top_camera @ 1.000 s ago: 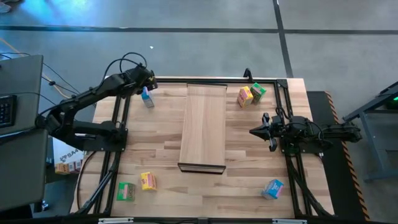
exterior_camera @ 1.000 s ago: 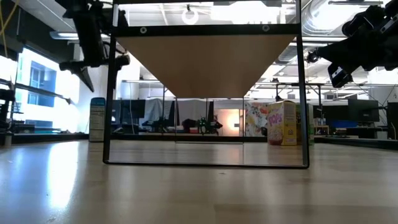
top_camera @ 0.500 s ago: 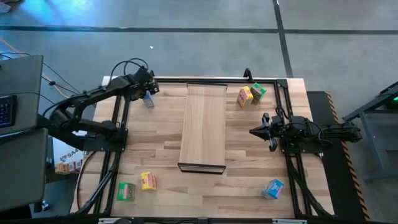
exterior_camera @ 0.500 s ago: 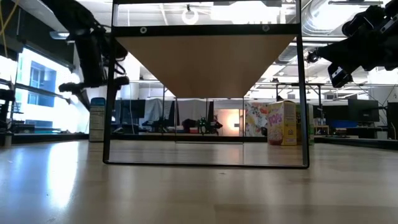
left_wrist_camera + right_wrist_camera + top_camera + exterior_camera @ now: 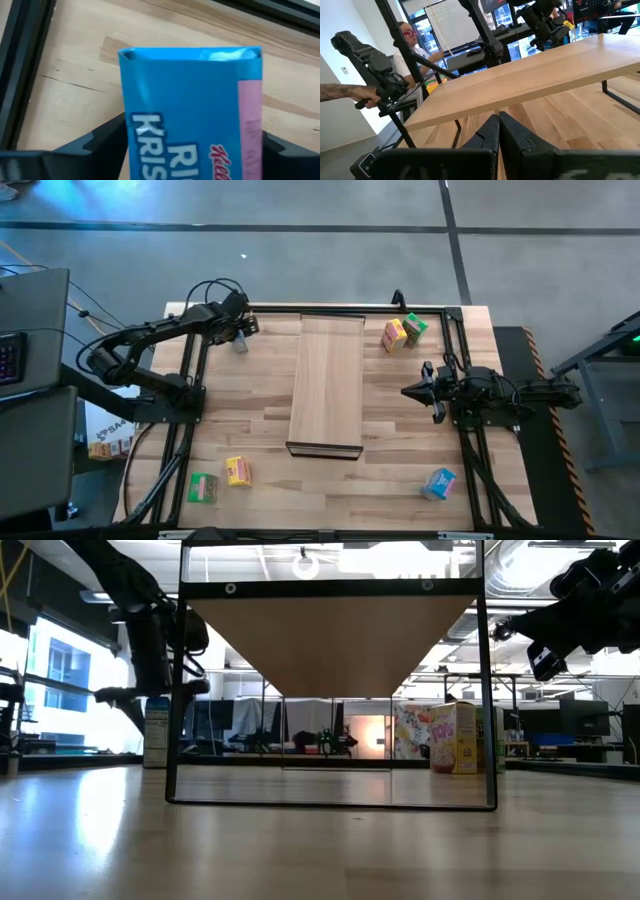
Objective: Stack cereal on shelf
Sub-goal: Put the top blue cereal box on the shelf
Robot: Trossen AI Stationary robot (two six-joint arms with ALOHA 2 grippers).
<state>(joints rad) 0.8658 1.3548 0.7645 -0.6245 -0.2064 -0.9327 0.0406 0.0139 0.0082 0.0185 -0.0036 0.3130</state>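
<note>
Left wrist view: left gripper [image 5: 192, 142] fingers apart astride the blue cereal box [image 5: 192, 110] on the table [image 5: 250, 395] just left of the shelf [image 5: 328, 385], pick-up step, closing needed next; right gripper [image 5: 408, 391] shut, idle right of shelf.

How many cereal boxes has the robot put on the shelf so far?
None yet: the shelf is bare. In hand: the left gripper sits around a blue box at the table's far left, fingers on both sides, not clearly gripping. Left: that box, the yellow and green pair far right, another pair near left, and a blue box near right. The right gripper waits shut.
</note>
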